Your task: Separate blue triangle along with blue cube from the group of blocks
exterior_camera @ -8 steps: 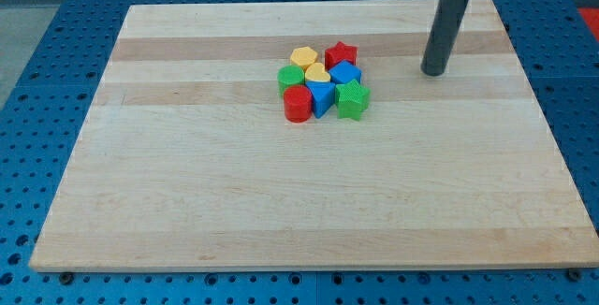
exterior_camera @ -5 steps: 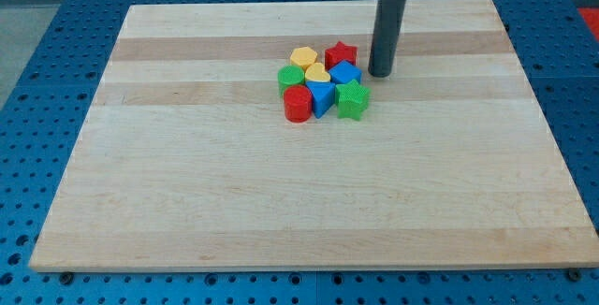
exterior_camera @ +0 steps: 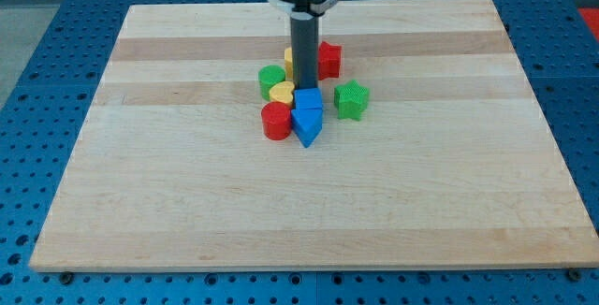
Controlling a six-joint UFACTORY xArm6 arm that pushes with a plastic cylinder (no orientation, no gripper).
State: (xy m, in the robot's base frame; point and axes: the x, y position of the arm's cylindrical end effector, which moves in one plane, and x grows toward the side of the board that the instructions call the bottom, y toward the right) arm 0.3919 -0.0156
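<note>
My tip [exterior_camera: 305, 89] stands in the middle of the block group, right behind the blue cube [exterior_camera: 308, 100]. The blue triangle [exterior_camera: 307, 127] lies just below the cube, pointing toward the view's bottom, and touches it. The red cylinder [exterior_camera: 276, 120] is at the triangle's left, close against it. The yellow heart [exterior_camera: 281, 93] and green cylinder [exterior_camera: 271, 77] sit left of the rod. The red star [exterior_camera: 328, 59] is at the rod's right. The green star [exterior_camera: 352, 99] stands apart on the right. A yellow block [exterior_camera: 288, 58] peeks out behind the rod.
The blocks lie on a light wooden board [exterior_camera: 187, 202], which rests on a blue perforated table [exterior_camera: 37, 80]. The arm's dark rod [exterior_camera: 304, 52] comes down from the view's top over the cluster.
My tip has moved left from the board's right side into the cluster. The blue cube and blue triangle have slid toward the view's bottom. The left blocks shifted left; the green star now stands alone.
</note>
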